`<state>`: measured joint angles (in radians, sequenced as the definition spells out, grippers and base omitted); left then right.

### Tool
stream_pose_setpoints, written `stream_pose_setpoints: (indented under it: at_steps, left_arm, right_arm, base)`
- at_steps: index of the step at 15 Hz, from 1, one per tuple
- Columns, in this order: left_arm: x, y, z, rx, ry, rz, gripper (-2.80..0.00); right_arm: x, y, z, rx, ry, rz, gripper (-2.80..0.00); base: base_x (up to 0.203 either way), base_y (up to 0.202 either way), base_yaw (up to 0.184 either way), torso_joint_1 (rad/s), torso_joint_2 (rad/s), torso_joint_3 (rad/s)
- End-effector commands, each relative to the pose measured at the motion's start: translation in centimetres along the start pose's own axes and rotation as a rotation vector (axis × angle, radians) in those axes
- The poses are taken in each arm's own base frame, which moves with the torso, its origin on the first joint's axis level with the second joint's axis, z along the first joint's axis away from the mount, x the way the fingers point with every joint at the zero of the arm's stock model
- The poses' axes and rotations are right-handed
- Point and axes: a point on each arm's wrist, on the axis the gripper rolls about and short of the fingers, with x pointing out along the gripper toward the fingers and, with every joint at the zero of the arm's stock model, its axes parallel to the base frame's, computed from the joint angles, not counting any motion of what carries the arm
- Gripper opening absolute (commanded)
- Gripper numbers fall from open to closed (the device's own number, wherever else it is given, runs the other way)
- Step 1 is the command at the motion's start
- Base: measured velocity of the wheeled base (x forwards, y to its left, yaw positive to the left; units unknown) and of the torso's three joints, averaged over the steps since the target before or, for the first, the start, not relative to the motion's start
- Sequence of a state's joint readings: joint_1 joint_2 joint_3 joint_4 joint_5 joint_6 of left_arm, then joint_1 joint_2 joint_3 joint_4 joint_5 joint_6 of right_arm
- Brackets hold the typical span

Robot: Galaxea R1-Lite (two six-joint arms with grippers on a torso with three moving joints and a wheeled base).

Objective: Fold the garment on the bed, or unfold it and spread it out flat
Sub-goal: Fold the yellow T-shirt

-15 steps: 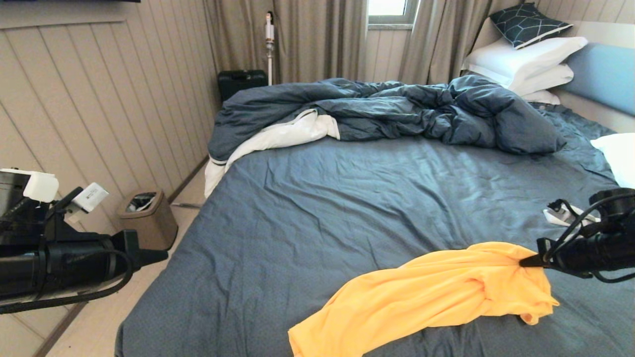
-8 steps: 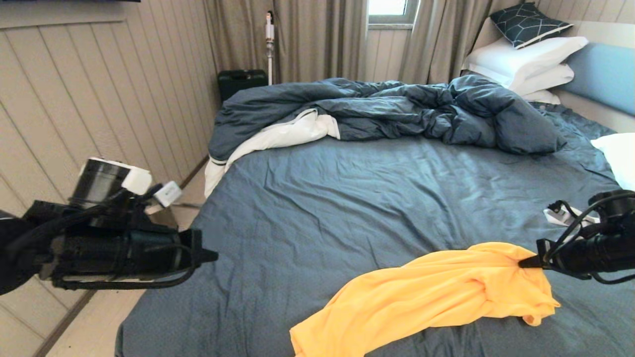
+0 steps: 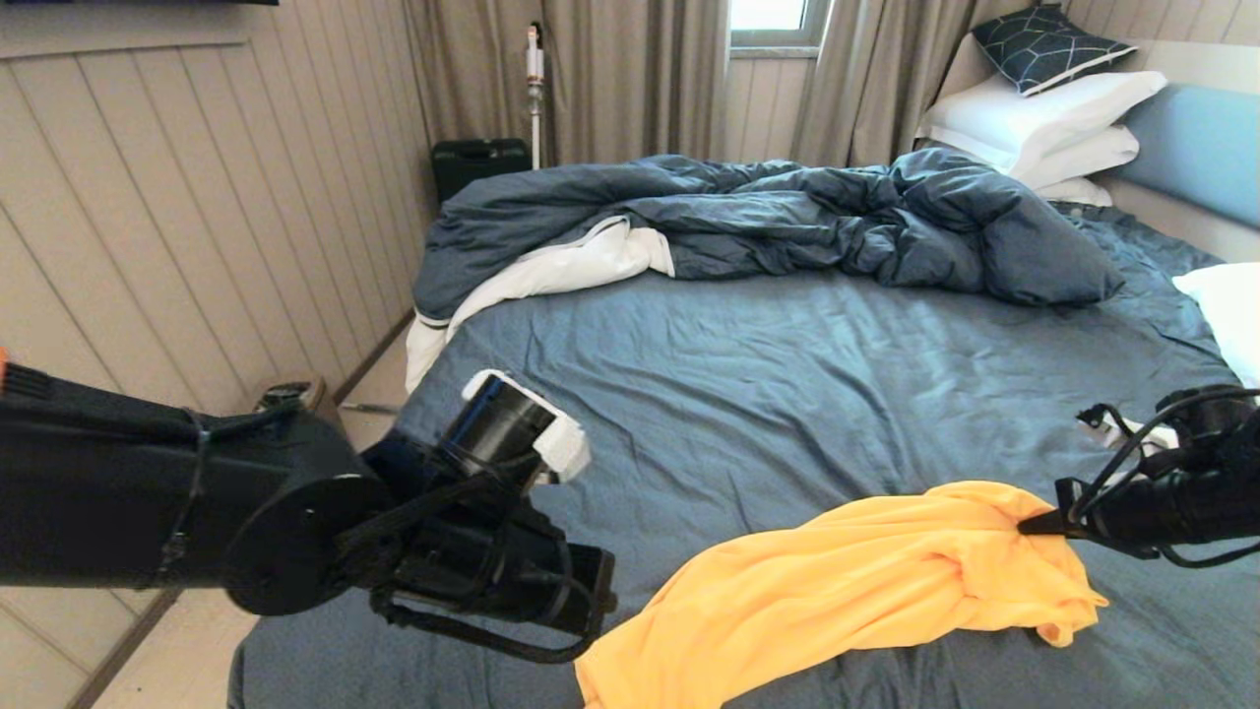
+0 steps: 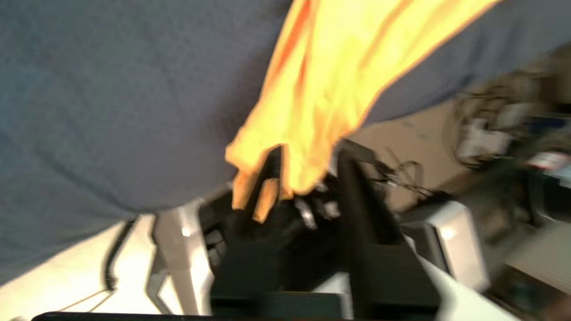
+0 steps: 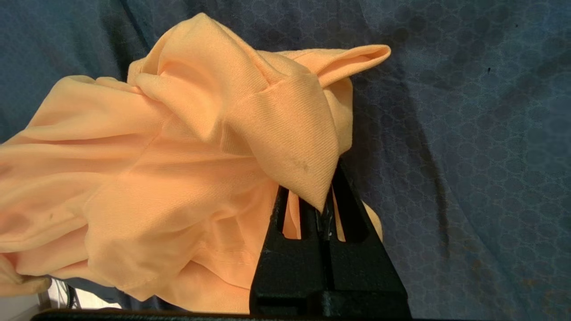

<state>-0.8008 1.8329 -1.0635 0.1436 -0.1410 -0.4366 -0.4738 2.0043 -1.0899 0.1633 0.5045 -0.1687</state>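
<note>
The garment (image 3: 847,591) stretches leftward from the clenched right end effector (image 3: 1029,524); the left end effector (image 4: 308,178), fingers parted, moves above its free corner.

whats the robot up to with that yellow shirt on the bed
It is working on a yellow T-shirt lying bunched on the bed. The right gripper is shut on one end of the shirt. The left gripper is at the other end, near the bed's edge, with its fingers apart above the fabric there. The shirt is neither spread flat nor folded yet.
</note>
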Motion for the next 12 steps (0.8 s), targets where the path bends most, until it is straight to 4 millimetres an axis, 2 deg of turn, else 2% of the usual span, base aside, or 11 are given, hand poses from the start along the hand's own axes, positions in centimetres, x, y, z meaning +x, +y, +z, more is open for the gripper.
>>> stream_pose_setpoints:
  at_steps: [1, 3, 6, 9, 12]
  left_arm:
    - [2.5, -1.4, 0.2, 0.034, 0.030, 0.014, 0.00]
    - [3.3, -2.9, 0.2, 0.082, 0.035, 0.000, 0.00]
    - [5.6, -4.9, -1.2, 0.176, 0.075, 0.017, 0.00]
    - [7.4, -5.2, -2.2, 0.255, 0.110, 0.044, 0.00]
    - [7.9, -5.0, -2.4, 0.351, 0.120, 0.061, 0.00]
  right_arm:
    - [-0.2, 0.1, 0.0, -0.004, -0.006, 0.004, -2.80]
    - [-0.2, 0.1, 0.0, -0.004, -0.006, 0.009, -2.80]
    - [-0.4, 0.2, 0.0, -0.004, -0.010, 0.021, -2.80]
    - [-0.4, 0.1, 0.0, -0.001, -0.013, 0.025, -2.80]
    - [-0.4, 0.1, 0.0, -0.001, -0.014, 0.031, -2.80]
  base:
    - [0.000, 0.000, 0.000, 0.000, 0.00, 0.000]
    - [0.000, 0.000, 0.000, 0.000, 0.00, 0.000]
    - [0.000, 0.000, 0.000, 0.000, 0.00, 0.000]
    - [0.000, 0.000, 0.000, 0.000, 0.00, 0.000]
    - [0.000, 0.000, 0.000, 0.000, 0.00, 0.000]
